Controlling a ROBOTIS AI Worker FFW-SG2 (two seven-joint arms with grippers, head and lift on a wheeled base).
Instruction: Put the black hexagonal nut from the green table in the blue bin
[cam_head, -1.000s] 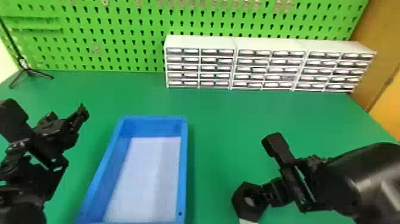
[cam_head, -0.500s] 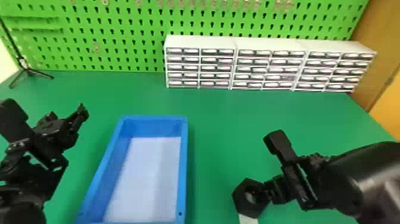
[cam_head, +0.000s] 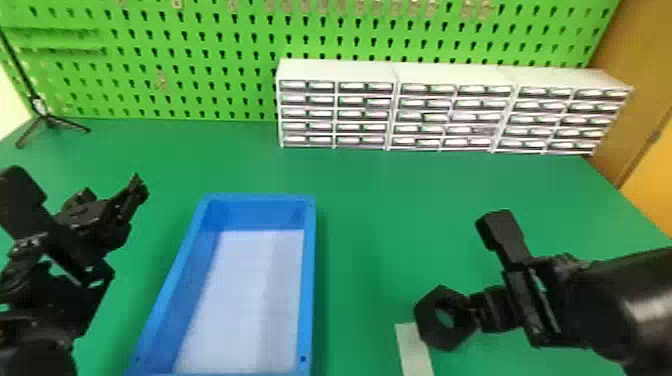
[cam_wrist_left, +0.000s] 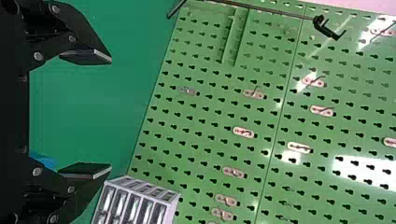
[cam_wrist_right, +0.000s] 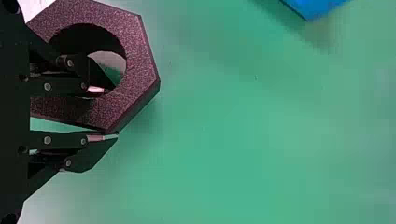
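One finger through the black hexagonal nut, the right hand grips its wall, pointing leftward.

Left gripper has jaws spread wide; right gripper has jaws clamped.

Carrying the black hexagonal nut in the right gripper toward the green table's right edge, widening the gap from the blue bin; also rising or easing toward the far edge, uncovering more pale strip.
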